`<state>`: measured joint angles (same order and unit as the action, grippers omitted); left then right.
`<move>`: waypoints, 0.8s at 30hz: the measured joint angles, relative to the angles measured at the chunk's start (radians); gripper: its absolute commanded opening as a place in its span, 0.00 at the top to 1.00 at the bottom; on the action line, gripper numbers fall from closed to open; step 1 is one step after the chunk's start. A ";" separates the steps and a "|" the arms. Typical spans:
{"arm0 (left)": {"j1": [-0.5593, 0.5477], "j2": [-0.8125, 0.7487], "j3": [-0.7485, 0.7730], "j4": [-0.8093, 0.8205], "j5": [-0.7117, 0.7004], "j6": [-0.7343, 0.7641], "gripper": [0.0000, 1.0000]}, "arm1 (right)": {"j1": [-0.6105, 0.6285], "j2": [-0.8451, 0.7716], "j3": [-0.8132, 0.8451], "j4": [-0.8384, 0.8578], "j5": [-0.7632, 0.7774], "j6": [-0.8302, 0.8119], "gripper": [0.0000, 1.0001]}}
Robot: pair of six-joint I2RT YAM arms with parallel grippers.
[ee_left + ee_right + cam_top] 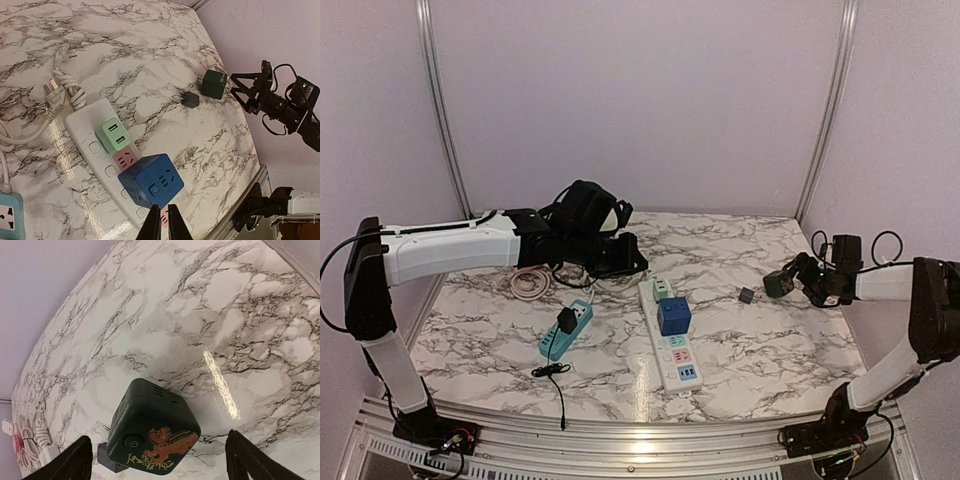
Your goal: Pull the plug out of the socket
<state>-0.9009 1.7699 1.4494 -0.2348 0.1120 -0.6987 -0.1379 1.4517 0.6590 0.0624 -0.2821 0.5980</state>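
Green cube [152, 427] — red dragon [167, 439], writing unreadable.

Top external: I look down from high behind the arm bases, whole table [790, 350] in frame, white power strip [672, 340] near centre.
Left wrist: I sit close above the strip's blue cube adapter [151, 181], facing across the strip toward the right arm [280, 107].
Right wrist: very close on the dark green cube [152, 432], facing back toward the strip's side.
All three views share that green cube.

Glossy marble-look table [770, 340], smooth plastic blue cube plug [674, 316], matt dark-green cube [152, 427]
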 measured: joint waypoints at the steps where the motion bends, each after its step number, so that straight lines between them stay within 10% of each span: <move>1: 0.000 0.000 0.000 0.000 0.000 0.000 0.93 | 0.003 -0.001 0.010 -0.003 0.006 0.000 0.12; 24: 0.001 0.001 -0.017 0.010 0.010 0.000 0.94 | 0.029 -0.021 -0.012 -0.068 0.140 -0.010 0.15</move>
<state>-0.9001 1.7706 1.4326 -0.2245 0.1223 -0.6987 -0.1093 1.4307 0.6468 -0.0051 -0.1421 0.5880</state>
